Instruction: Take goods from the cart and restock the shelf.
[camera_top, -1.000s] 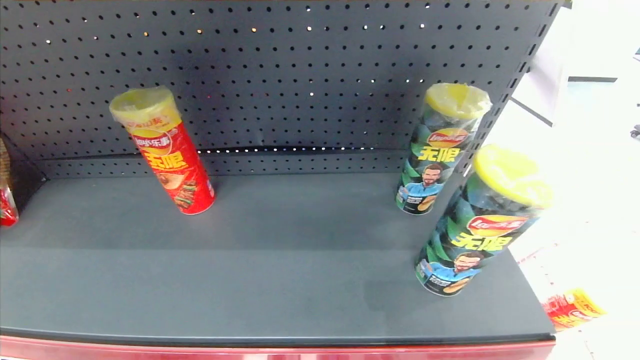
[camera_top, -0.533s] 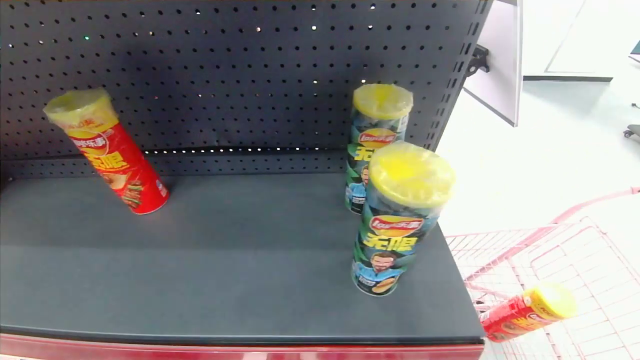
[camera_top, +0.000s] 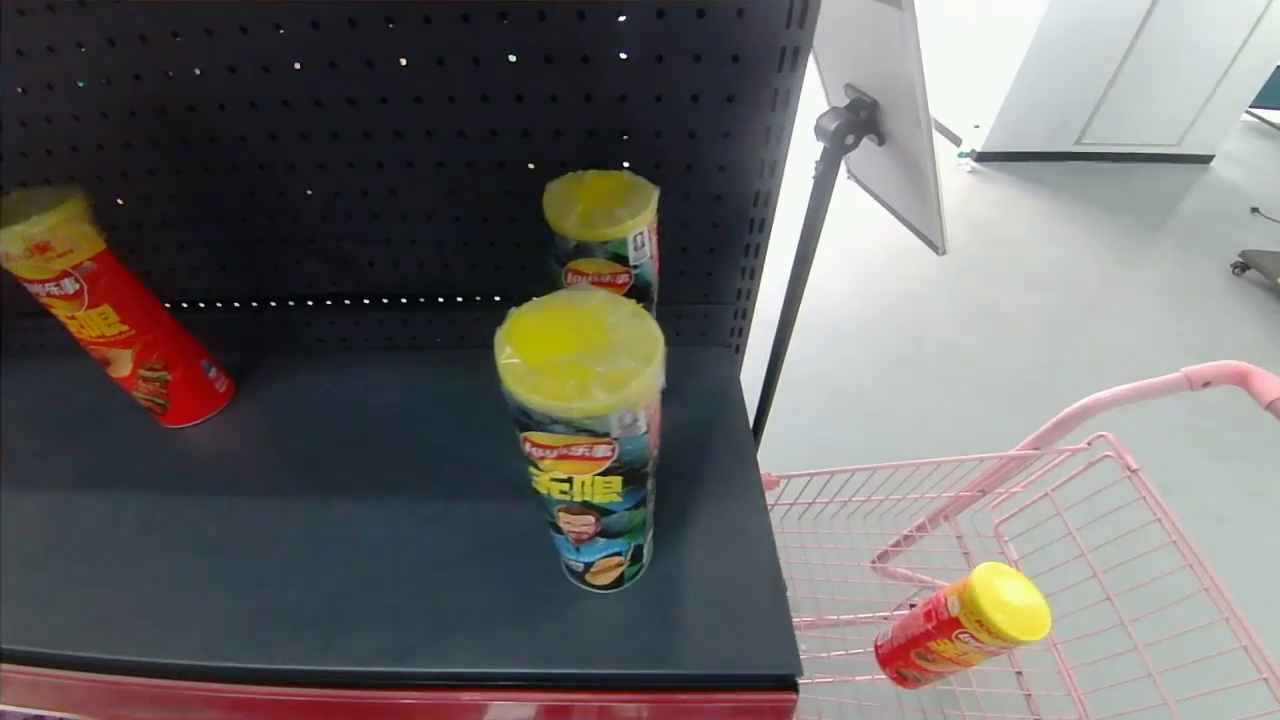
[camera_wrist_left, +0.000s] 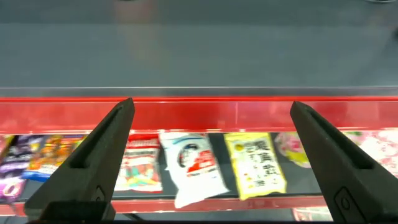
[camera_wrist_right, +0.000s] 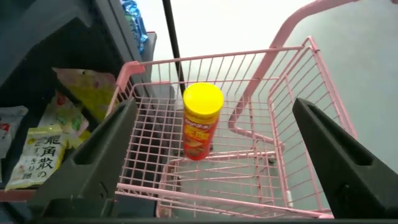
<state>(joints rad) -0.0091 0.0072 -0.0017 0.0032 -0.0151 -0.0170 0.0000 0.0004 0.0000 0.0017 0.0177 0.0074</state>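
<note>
Dark grey metal makes the big shelf (camera_top: 350, 520), and it has a wall full of little holes (camera_top: 350, 120) behind it. A pink wire cart (camera_top: 1120, 397) stands just beside the shelf on the right. A white board on a black pole (camera_top: 880, 130) stands behind the cart.

Three chip cans stand on the shelf. One green and blue chip can (camera_top: 590, 470) is near the front edge on the right. A second green and blue can (camera_top: 605, 240) is right behind it, by the back wall. A red chip can on the shelf (camera_top: 110, 320) is far off at the left, near the back.

Another red chip can with a yellow lid (camera_top: 960, 625) sits inside the cart with its lid up.

The right gripper (camera_wrist_right: 214, 104) hangs above the cart (camera_wrist_right: 211, 57) with its two fingers spread wide, holding nothing. The red can in the cart (camera_wrist_right: 202, 121) shows in the gap between those fingers, lower down and not touching them.

The left gripper (camera_wrist_left: 211, 106) is spread wide too, with nothing in it. It points at the red front edge of the shelf (camera_wrist_left: 199, 115). Snack bags (camera_wrist_left: 186, 168) lie on a lower shelf under that edge.
</note>
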